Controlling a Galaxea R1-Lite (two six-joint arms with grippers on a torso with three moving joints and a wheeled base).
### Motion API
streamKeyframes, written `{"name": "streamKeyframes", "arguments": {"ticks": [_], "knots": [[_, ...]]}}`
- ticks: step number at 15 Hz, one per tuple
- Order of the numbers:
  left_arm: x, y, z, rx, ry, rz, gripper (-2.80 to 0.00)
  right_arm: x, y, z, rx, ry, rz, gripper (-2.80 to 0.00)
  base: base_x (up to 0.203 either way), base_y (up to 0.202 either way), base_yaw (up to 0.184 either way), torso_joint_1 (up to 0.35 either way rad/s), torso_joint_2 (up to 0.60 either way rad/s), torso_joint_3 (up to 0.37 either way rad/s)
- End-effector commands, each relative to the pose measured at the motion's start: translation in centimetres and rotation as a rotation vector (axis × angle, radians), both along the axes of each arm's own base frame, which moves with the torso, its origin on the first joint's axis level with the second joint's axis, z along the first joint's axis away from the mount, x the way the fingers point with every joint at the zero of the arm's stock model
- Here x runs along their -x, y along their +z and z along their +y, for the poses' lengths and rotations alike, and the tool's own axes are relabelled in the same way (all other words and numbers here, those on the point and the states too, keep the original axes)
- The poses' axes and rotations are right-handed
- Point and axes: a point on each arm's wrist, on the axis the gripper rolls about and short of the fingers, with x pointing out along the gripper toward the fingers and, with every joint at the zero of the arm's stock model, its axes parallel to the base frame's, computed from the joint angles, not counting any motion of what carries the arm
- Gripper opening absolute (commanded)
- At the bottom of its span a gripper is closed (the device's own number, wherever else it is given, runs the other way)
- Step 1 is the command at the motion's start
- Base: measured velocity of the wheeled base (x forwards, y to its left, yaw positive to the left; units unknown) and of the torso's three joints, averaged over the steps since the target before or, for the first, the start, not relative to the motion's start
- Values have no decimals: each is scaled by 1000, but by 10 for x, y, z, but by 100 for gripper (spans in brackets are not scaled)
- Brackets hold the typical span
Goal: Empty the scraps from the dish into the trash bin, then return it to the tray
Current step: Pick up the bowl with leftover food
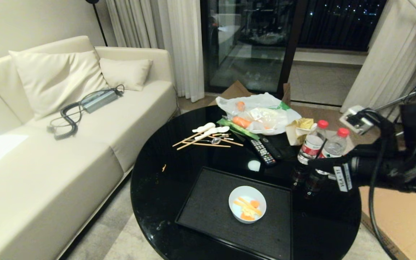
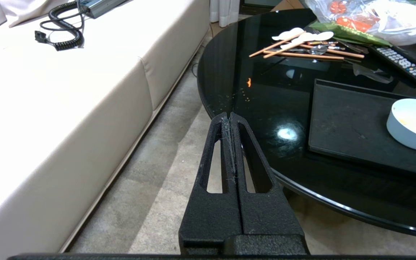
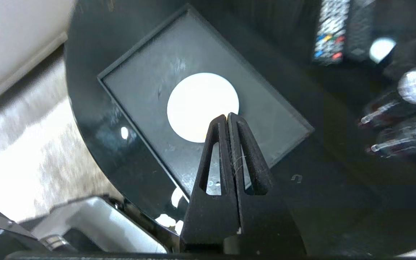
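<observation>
The dish [image 1: 247,204], a small pale round bowl, stands on the black tray [image 1: 208,209] at the near side of the round black table. Orange carrot slices and pale yellow peel, the scraps [image 1: 248,208], lie inside it. My right arm [image 1: 374,168] reaches in from the right, over the table. In its wrist view the right gripper [image 3: 227,116] is shut and empty, hanging to the right of the tray, pointing toward the dish [image 3: 200,104]. The left gripper [image 2: 229,115] is shut and parked off the table's left edge, with the dish [image 2: 414,124] far to its side. The trash bin is out of view.
Two water bottles [image 1: 312,142] stand just behind my right arm. A remote [image 1: 263,152], chopsticks [image 1: 200,141] and a plastic bag of carrots [image 1: 262,113] crowd the table's far half. A cream sofa [image 1: 49,144] runs along the left, and cardboard [image 1: 403,216] lies on the floor at right.
</observation>
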Motion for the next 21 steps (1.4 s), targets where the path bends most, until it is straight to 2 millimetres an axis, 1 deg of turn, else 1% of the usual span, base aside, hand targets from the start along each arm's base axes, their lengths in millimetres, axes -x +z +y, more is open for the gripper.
{"name": "streamKeyframes", "arguments": {"ticks": [1, 4, 6, 9, 11, 13, 15, 17, 19, 21], "knots": [[0, 0, 0, 1, 0, -1, -280, -25, -24, 30, 69, 25, 87, -280, 0, 0, 0, 0, 0, 0], [0, 0, 0, 1, 0, -1, -280, -37, -43, 58, 123, 43, 140, -280, 0, 0, 0, 0, 0, 0], [0, 0, 0, 1, 0, -1, -280, -47, -52, 68, 138, 47, 164, -280, 0, 0, 0, 0, 0, 0], [0, 0, 0, 1, 0, -1, -280, -63, -68, 83, 210, 1, 188, -280, 0, 0, 0, 0, 0, 0], [0, 0, 0, 1, 0, -1, -280, -71, -76, 90, 224, -3, 202, -280, 0, 0, 0, 0, 0, 0], [0, 0, 0, 1, 0, -1, -280, -77, -82, 96, 206, -15, 220, 0, 0, 0, 0, 0, 0, 0], [0, 0, 0, 1, 0, -1, -280, -81, -83, 100, 176, -41, 242, 0, 0, 0, 0, 0, 0, 0], [0, 0, 0, 1, 0, -1, -280, -82, -91, 100, 195, -46, 274, 0, 0, 0, 0, 0, 0, 0], [0, 0, 0, 1, 0, -1, -280, -82, -96, 96, 211, -64, 315, 0, 0, 0, 0, 0, 0, 0], [0, 0, 0, 1, 0, -1, -280, -86, -103, 97, 202, -93, 356, 0, 0, 0, 0, 0, 0, 0]]}}
